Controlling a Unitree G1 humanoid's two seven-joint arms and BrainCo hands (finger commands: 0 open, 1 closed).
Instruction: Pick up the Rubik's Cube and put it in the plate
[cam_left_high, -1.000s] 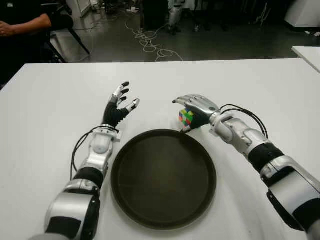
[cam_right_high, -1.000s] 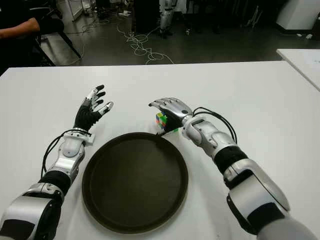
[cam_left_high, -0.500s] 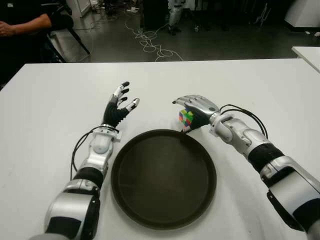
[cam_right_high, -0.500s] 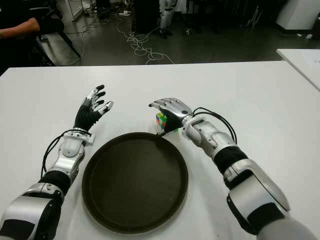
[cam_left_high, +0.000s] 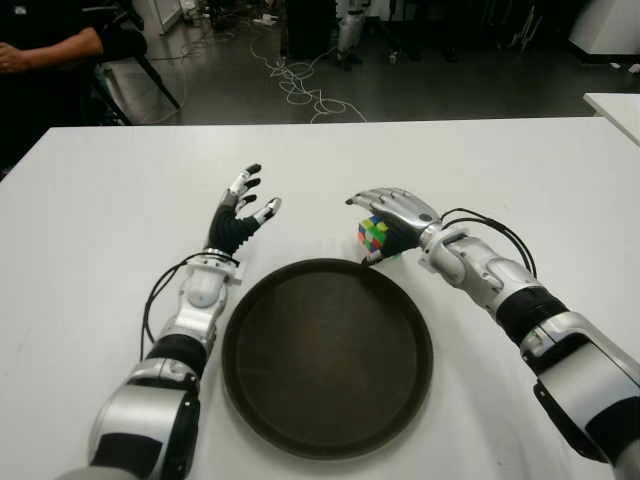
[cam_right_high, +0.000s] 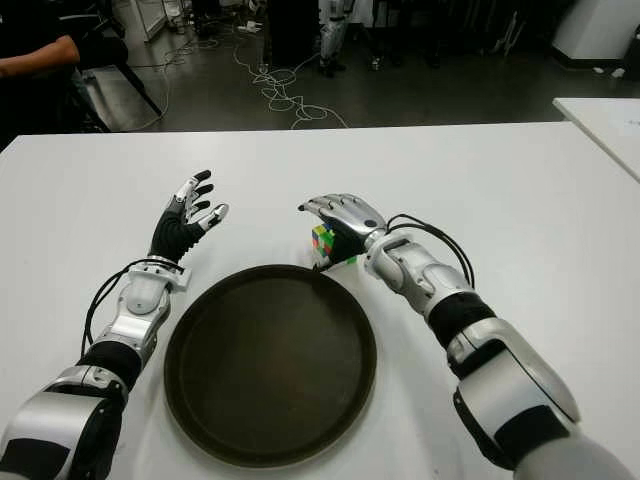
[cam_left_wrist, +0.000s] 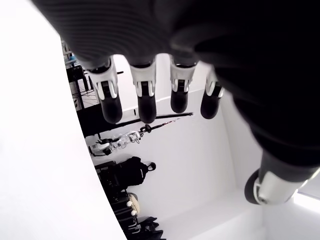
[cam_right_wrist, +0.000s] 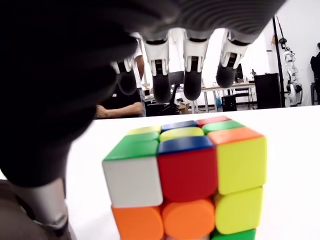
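A dark round plate (cam_left_high: 327, 357) sits close to the near edge of the white tabletop (cam_left_high: 90, 250), nothing in it yet. Just past its far rim the right hand (cam_left_high: 392, 216) arches over the Rubik's Cube (cam_left_high: 373, 236), fingers (cam_right_wrist: 192, 85) curved above the top face but not closed on it, the cube apparently resting on the tabletop. The grasp looks to be the step in hand; next the fingers must clamp, lift and carry it over the rim, while the left hand (cam_left_high: 238, 213) is raised with spread fingers, holding nothing, beyond the plate's left side.

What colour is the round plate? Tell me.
The round plate is dark brown, nearly black, plain and unpatterned; the left eye view shows it best.
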